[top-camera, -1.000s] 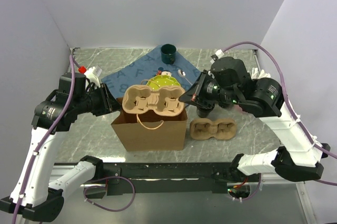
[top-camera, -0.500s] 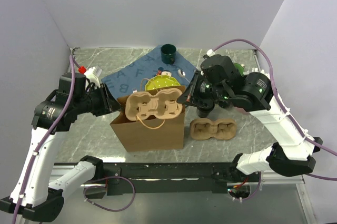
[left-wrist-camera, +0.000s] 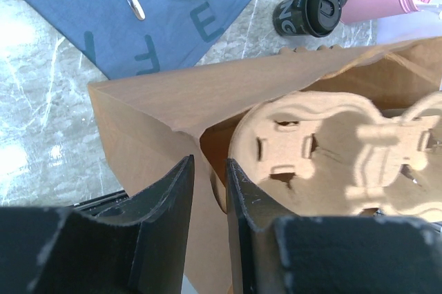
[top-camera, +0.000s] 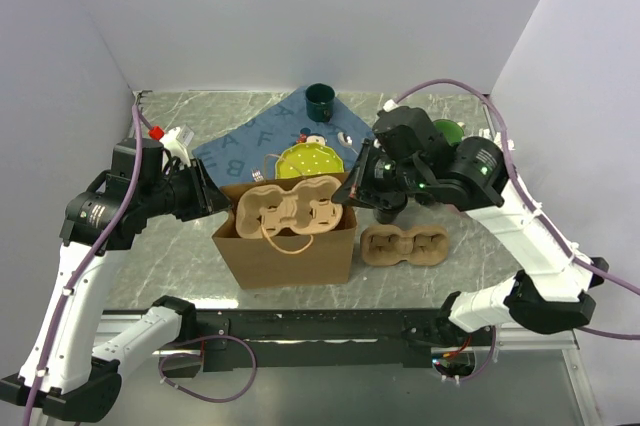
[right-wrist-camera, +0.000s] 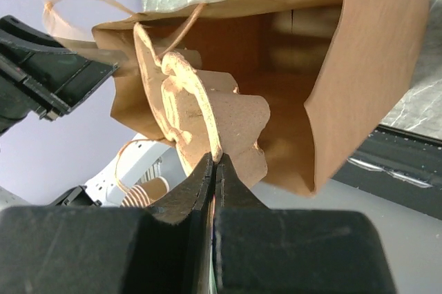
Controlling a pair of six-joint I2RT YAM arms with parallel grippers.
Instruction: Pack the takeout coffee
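Here left hand (left-wrist-camera: 209,164) is part open around bag (top-camera: 285,251) rim; right hand (right-wrist-camera: 213,161) pinches carrier (top-camera: 290,204) edge.

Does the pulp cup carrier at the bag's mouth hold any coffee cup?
No: the pulp cup carrier has empty sockets; a black lidded cup stands outside the paper bag.

- My right gripper (top-camera: 347,189) has brought the cup carrier (top-camera: 290,206) down. A second ago the carrier sat high over the paper bag (top-camera: 290,256). Now it lies lower, right in the bag's open top.
- The carrier has also slid a little toward me.
- I can see a little more of the yellow plate (top-camera: 310,159) now. The carrier hid part of it before.
- My right arm (top-camera: 480,171) has swung left and leaned in toward the bag.
- A green thing (top-camera: 447,131) now shows behind that arm. A second ago the arm hid it.
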